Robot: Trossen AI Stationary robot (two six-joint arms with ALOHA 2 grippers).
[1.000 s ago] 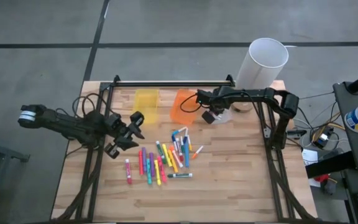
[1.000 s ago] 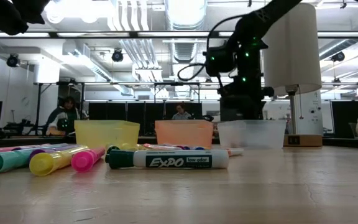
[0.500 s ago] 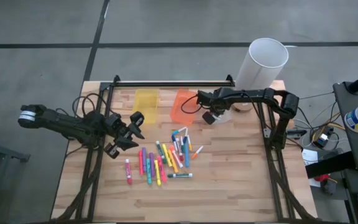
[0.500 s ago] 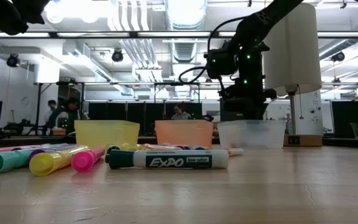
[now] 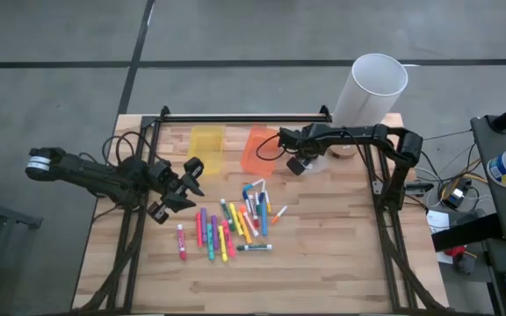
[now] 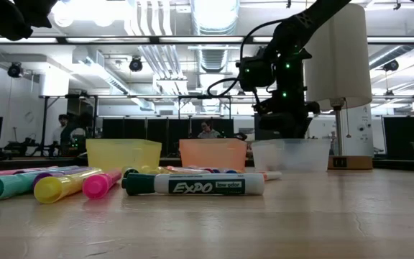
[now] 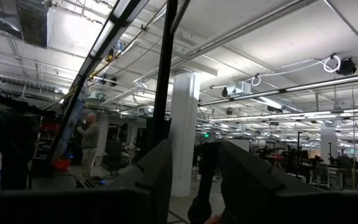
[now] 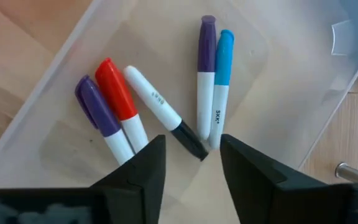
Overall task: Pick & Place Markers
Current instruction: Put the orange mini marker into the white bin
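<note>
the left hand (image 5: 176, 187) hangs over the left side of the desk (image 5: 341, 263), its fingers apart with nothing between them, just left of the loose markers (image 5: 231, 228). those markers lie in a messy heap on the middle of the desk, pink, yellow, green and blue ones close together. near the back edge stand three small bins in a row: a yellow bin (image 5: 206, 143), an orange bin (image 5: 257, 149) and a clear bin (image 8: 303, 93). the right hand (image 5: 295, 163) hangs over the clear bin with its fingers apart and empty. inside that bin lie five markers: two with purple caps, one red, one blue and one white with a black tip. a tall white tube (image 5: 372, 88) stands at the back right corner.
</note>
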